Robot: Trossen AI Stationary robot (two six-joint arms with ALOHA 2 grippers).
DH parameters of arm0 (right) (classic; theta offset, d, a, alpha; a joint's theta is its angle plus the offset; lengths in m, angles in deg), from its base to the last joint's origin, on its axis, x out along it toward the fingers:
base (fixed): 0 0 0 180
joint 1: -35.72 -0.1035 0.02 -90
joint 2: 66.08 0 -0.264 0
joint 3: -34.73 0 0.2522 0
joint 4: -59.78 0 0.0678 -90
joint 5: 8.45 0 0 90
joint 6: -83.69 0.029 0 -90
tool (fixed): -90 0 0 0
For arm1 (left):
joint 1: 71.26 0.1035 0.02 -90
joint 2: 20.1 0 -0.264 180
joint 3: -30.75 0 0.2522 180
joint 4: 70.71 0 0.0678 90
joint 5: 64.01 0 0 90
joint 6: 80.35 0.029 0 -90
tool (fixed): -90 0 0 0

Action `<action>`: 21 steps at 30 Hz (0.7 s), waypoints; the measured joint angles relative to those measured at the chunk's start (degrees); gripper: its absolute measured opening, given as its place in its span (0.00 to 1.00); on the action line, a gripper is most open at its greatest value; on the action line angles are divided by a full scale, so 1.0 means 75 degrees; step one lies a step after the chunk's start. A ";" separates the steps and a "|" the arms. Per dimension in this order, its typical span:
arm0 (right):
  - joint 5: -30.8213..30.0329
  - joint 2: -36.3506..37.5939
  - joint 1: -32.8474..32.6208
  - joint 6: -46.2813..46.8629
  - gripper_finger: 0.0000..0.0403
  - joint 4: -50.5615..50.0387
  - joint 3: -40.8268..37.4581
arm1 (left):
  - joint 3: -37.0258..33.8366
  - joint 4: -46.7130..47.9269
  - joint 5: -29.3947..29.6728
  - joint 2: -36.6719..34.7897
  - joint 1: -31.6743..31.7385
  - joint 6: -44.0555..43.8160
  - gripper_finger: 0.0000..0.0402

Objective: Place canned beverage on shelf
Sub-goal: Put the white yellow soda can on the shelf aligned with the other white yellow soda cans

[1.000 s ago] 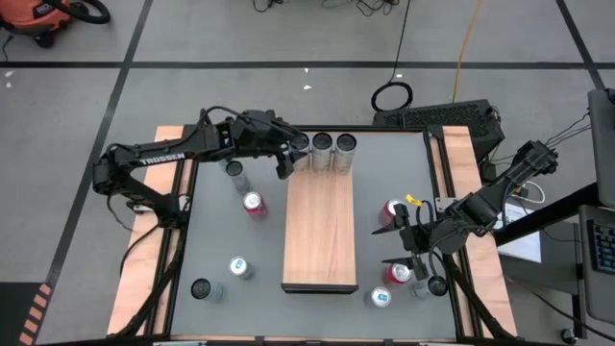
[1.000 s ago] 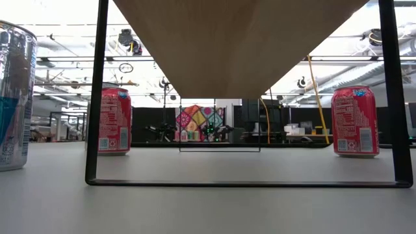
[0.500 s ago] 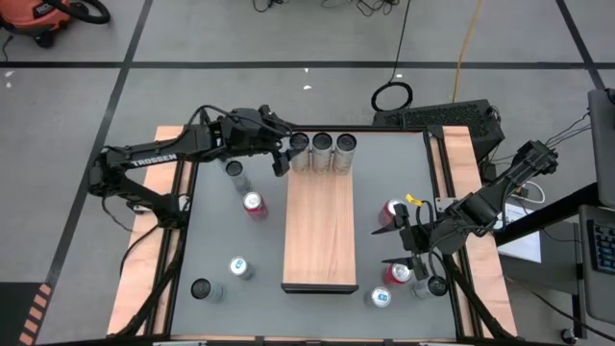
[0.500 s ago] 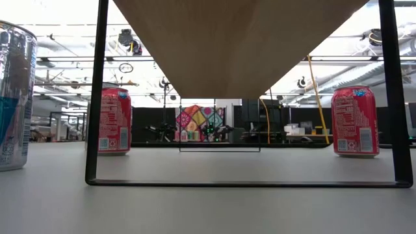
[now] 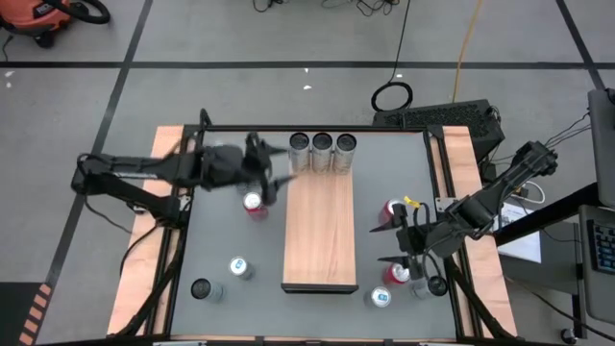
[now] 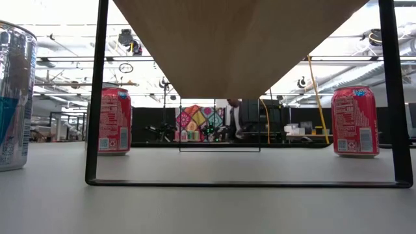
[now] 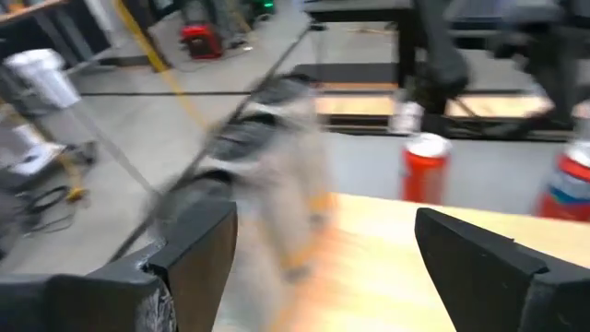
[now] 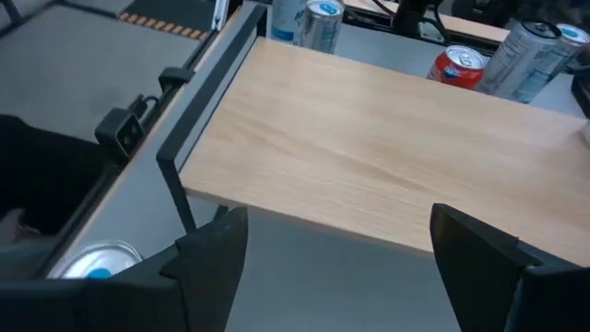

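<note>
while its two fingers stand apart with nothing between them, the left gripper (image 5: pixel 270 180) hangs over the grey bench (image 5: pixel 221 240) just off the shelf's left long edge, near the far end; it shows smeared in the high view. a red can (image 5: pixel 254 204) stands on the bench right beside it, toward the near side. the left wrist view shows the same fingers (image 7: pixel 198 249) wide, the pale board between them, and a red can (image 7: pixel 424 166) standing beyond. the shelf (image 5: pixel 320 231) is a long wood-grain board running from the far edge of the bench toward the near edge, down the middle. three silver cans (image 5: pixel 322 151) stand in a row across its far end, touching or nearly so. the right gripper (image 5: pixel 382 244) waits by the shelf's right long edge, toward the near end, fingers likewise parted and empty; its wrist view looks across the bare board between its fingers (image 8: pixel 210 251). a red can (image 5: pixel 393 210) stands on the bench by the right arm, another red can (image 5: pixel 397 274) nearer the near-right corner, with a blue-and-white can (image 5: pixel 381 297) and a further can beside it. on the left side, a blue-and-white can (image 5: pixel 239 268) and a dark-topped can (image 5: pixel 201 287) stand toward the near-left corner. the low view looks under the shelf's dark frame (image 6: pixel 97 97), a red can either side.
</note>
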 joint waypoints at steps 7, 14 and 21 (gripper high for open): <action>0.0003 -0.0381 0.0000 -0.0725 0.71 0.0556 0.0000 | -0.1474 -0.1871 0.0423 0.0243 -0.0540 -0.0013 0.80; 0.0017 -0.0524 0.0000 -0.0806 0.71 0.0797 0.0000 | -0.2081 -0.2713 0.0443 0.0743 -0.0114 -0.0042 0.65; 0.0017 -0.0532 0.0000 -0.0780 0.71 0.0791 0.0000 | -0.2081 -0.2866 0.0367 0.1285 0.0222 -0.0232 0.53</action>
